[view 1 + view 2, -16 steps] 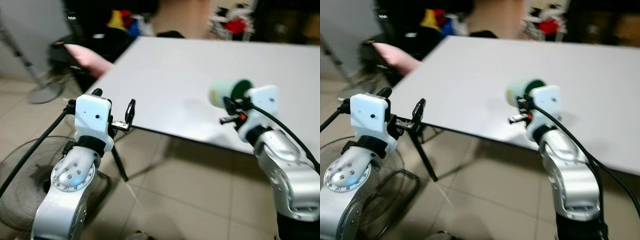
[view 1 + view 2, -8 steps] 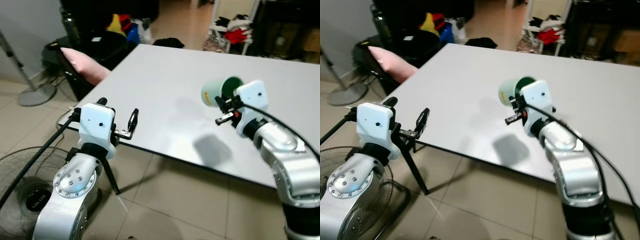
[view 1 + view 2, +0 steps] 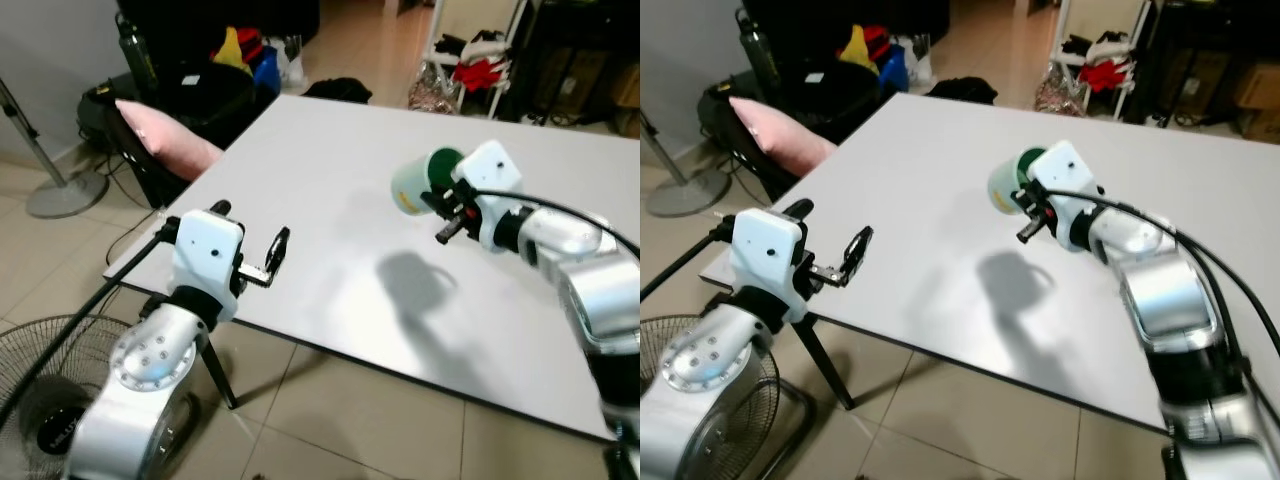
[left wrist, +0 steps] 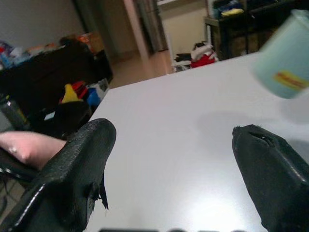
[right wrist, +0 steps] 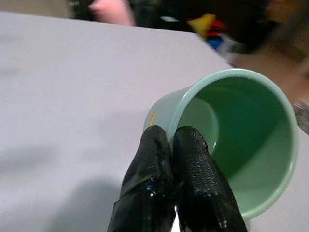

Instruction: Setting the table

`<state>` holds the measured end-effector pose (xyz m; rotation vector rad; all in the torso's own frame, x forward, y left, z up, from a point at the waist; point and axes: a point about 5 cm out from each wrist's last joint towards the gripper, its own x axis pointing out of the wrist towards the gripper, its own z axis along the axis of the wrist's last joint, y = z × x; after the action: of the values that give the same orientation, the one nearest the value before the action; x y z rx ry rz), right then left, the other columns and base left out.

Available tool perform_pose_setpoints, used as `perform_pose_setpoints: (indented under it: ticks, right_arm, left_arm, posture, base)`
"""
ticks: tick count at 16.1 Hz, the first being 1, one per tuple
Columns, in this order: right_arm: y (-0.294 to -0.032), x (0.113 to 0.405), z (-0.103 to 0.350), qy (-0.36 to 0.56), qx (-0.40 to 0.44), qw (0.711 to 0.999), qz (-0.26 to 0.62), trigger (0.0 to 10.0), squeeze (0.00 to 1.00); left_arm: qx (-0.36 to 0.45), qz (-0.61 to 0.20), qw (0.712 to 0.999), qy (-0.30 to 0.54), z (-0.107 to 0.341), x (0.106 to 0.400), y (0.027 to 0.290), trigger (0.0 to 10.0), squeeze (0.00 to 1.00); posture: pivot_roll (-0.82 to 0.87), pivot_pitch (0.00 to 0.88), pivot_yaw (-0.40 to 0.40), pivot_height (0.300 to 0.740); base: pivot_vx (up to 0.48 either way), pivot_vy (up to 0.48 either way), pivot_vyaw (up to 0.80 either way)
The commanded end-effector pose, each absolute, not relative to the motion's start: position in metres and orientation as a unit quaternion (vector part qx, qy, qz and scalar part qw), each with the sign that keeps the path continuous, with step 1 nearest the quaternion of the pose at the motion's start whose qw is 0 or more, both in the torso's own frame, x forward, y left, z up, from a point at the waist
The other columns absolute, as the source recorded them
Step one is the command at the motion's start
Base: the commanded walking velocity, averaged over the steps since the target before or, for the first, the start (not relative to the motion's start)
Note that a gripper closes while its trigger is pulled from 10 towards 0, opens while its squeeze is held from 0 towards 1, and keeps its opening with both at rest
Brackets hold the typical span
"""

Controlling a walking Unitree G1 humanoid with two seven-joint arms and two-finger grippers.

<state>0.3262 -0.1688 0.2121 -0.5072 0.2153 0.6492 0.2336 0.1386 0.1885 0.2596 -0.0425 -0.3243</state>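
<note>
Even indoor light falls from above, bright on the white table point(image 3: 330, 190), which shows a soft sheen but no hard glare. The green cup point(image 3: 418, 183) casts a diffuse grey shadow on the table at about 6 o'clock from itself. The head views are fairly sharp, with the dim room at 12 o'clock murky. In the wrist views the backgrounds blur, and the black fingers point(image 5: 157, 193) keep detail.

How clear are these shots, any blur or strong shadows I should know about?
Left eye view: sharp, with a soft dark shadow on the table below the green cup held in the right hand. Right wrist view: fingers and cup rim crisp, background clutter blurred. Left wrist view: the open left hand is near and clear; the cup is blurred.
</note>
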Motion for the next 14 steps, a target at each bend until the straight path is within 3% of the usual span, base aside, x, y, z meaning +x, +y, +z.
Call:
perform_pose_setpoints:
  ticks: [1,5,10,12,14]
  right_arm:
    - [-0.157,0.336,0.219,0.090,-0.266,0.889,0.362,10.0,0.00]
    - [-0.153,0.367,0.221,0.098,-0.281,0.871,0.391,10.0,0.00]
    - [-0.142,0.392,0.212,0.136,-0.366,0.830,0.399,10.0,0.00]
    - [-0.136,0.399,0.208,0.155,-0.433,0.797,0.392,10.0,0.00]
    - [-0.133,0.402,0.207,0.158,-0.445,0.791,0.389,10.0,0.00]
  left_arm:
    - [0.139,-0.190,0.972,-0.006,0.185,0.234,0.138,10.0,0.00]
    - [0.151,-0.285,0.947,0.005,0.186,0.232,0.128,10.0,0.00]
    - [0.165,-0.353,0.920,0.033,0.185,0.227,0.123,10.0,0.00]
    - [0.170,-0.385,0.906,0.049,0.183,0.222,0.121,10.0,0.00]
    - [0.172,-0.394,0.902,0.054,0.183,0.221,0.121,10.0,0.00]
  posture:
    - [-0.05,0.004,0.053,0.740]
    - [-0.04,0.013,0.058,0.740]
    - [-0.04,0.054,0.047,0.740]
    - [-0.04,0.084,0.042,0.740]
    - [-0.04,0.103,0.039,0.740]
  base:
    - [0.000,0.000,0.00]
    - [0.000,0.000,0.00]
    - [0.000,0.000,0.00]
    - [0.000,0.000,0.00]
    - [0.000,0.000,0.00]
